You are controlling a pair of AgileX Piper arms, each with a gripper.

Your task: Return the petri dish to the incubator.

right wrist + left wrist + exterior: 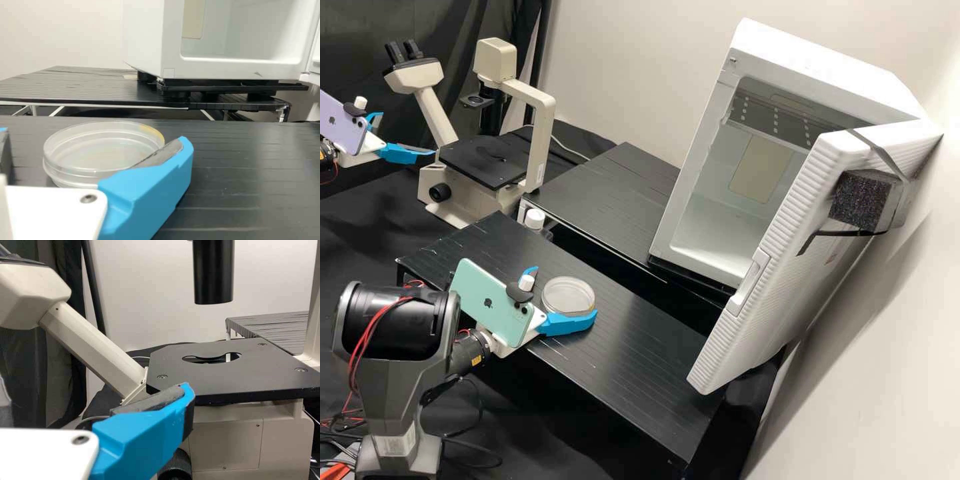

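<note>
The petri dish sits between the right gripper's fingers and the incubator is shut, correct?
Not shut: the high view shows the incubator open, its door swung out. The petri dish does sit between the fingers of the right gripper.

- Cream microscope (539, 133), inverted; blk stage (479, 165) w/ cutout
- Dk curtain (400, 23) behind microscope
- Blk cloth (357, 227) under & around microscope base
- Wht cable (572, 151) near microscope
- Pale wall (627, 73) at rear
</note>
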